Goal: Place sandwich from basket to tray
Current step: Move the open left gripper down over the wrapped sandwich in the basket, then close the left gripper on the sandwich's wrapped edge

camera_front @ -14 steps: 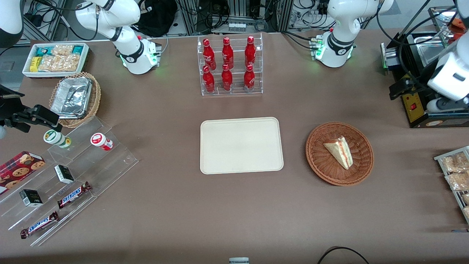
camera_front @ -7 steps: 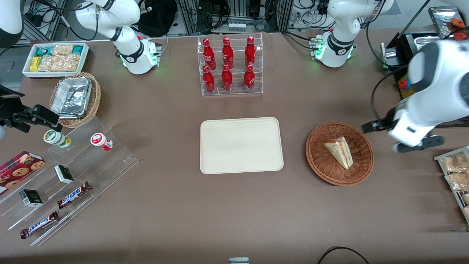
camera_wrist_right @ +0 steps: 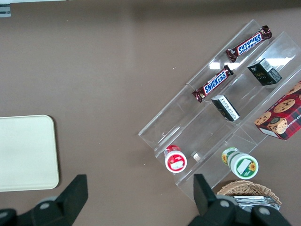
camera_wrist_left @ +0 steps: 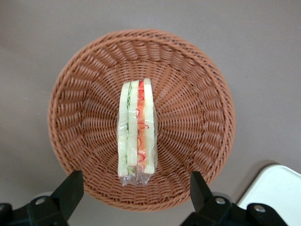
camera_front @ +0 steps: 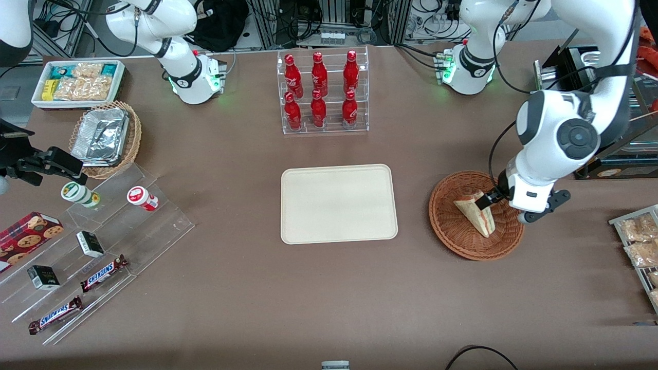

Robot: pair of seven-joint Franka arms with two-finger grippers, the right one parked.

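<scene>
The sandwich point(camera_front: 475, 213), a pale wedge in clear wrap with a red and green filling stripe, lies in the round reddish-brown basket point(camera_front: 452, 236). My gripper point(camera_front: 506, 208) hangs above the basket on the side toward the working arm's end. In the left wrist view the sandwich point(camera_wrist_left: 136, 134) lies at the middle of the basket point(camera_wrist_left: 94, 94), and the gripper point(camera_wrist_left: 134, 195) stands open, its black fingers point(camera_wrist_left: 70, 188) wide apart over the basket's rim with nothing between them. The cream tray point(camera_front: 339, 203) sits bare beside the basket; a corner of the tray point(camera_wrist_left: 277, 188) shows.
A clear rack of red bottles point(camera_front: 321, 92) stands farther from the camera than the tray. Toward the parked arm's end are a stepped acrylic shelf point(camera_front: 103, 246) with snacks, a tan foil basket point(camera_front: 105, 136) and a white bin point(camera_front: 79, 82). Snack packets point(camera_front: 637, 241) lie at the working arm's end.
The left arm has swung in from the working arm's end of the table and now hangs over the basket. The sandwich, basket and tray have not moved.
</scene>
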